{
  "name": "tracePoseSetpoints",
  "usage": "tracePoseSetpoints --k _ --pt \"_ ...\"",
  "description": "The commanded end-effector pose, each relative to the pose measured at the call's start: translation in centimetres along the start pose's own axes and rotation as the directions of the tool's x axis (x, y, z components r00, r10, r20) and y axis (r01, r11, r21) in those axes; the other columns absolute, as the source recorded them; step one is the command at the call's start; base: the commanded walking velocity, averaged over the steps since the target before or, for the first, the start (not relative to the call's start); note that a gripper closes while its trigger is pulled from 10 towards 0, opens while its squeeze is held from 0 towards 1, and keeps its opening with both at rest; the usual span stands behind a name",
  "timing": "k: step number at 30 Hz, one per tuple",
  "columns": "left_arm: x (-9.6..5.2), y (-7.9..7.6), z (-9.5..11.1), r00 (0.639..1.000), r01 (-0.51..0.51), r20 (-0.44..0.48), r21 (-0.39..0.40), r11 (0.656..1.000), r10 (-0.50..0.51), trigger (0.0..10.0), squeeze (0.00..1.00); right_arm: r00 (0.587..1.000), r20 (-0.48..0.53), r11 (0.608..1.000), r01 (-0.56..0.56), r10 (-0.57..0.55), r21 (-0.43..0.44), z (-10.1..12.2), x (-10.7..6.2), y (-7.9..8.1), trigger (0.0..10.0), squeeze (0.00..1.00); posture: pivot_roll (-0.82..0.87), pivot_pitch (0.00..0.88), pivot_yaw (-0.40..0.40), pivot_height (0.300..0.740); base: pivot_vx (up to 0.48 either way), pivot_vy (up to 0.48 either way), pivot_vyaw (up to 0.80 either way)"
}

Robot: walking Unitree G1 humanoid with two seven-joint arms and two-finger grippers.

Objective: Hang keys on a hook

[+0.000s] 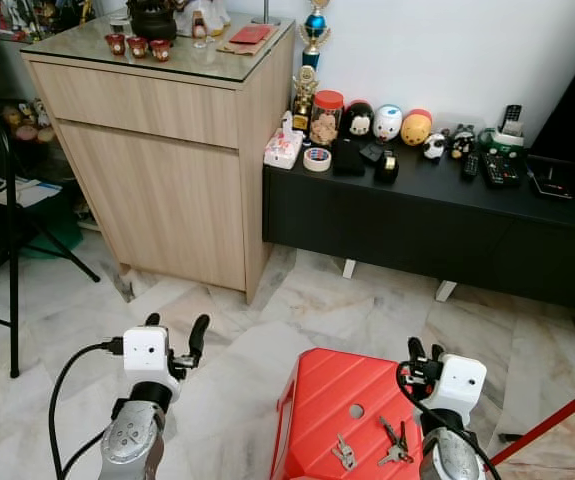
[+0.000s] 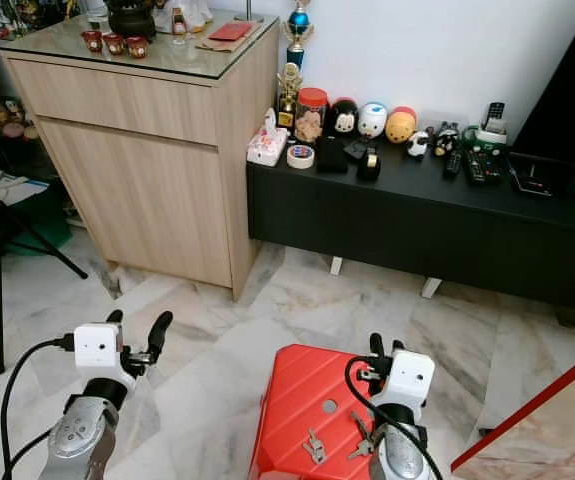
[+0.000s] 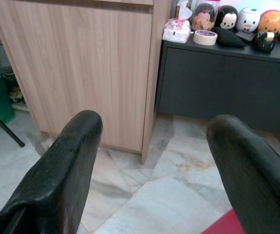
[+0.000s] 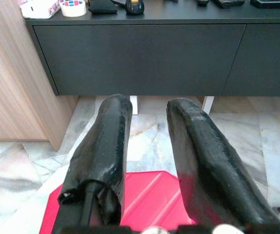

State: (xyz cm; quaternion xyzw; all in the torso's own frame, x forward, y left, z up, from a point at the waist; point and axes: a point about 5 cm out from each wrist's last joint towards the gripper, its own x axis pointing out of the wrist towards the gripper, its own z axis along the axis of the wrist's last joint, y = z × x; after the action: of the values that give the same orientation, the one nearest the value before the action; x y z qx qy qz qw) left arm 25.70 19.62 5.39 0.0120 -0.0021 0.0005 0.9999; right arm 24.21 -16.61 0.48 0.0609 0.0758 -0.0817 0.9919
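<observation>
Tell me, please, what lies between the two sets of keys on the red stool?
Nothing: in the left eye view, bare red stool surface separates the left keys from the right keys, which lie beside the right gripper.

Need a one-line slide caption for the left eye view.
Two sets of keys lie on a red stool between the left hand and right hand.
</observation>
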Motion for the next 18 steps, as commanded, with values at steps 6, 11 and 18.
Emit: tracePoseSetpoints --k 6,11,18 --pt "-0.01 -0.10 0.11 1.000 0.002 -0.004 -0.003 1.000 -0.002 10.0 0.00 1.000 0.022 1.000 -0.012 0.012 0.000 0.49 0.23 0.25 10.0 0.00 0.07 0.010 -0.085 0.684 0.000 0.000 0.00" --pt "-0.01 -0.11 0.03 1.000 0.005 -0.009 -0.001 1.000 -0.005 10.0 0.00 1.000 0.019 1.000 -0.001 0.001 -0.018 0.54 0.34 0.06 10.0 0.00 0.07 0.010 -0.085 0.679 0.000 0.000 0.00" --pt "-0.03 -0.06 0.02 1.000 0.003 -0.011 0.001 1.000 -0.003 10.0 0.00 1.000 0.019 1.000 -0.014 0.014 -0.014 0.64 0.44 0.22 10.0 0.00 0.07 0.011 -0.082 0.679 0.000 0.000 0.00"
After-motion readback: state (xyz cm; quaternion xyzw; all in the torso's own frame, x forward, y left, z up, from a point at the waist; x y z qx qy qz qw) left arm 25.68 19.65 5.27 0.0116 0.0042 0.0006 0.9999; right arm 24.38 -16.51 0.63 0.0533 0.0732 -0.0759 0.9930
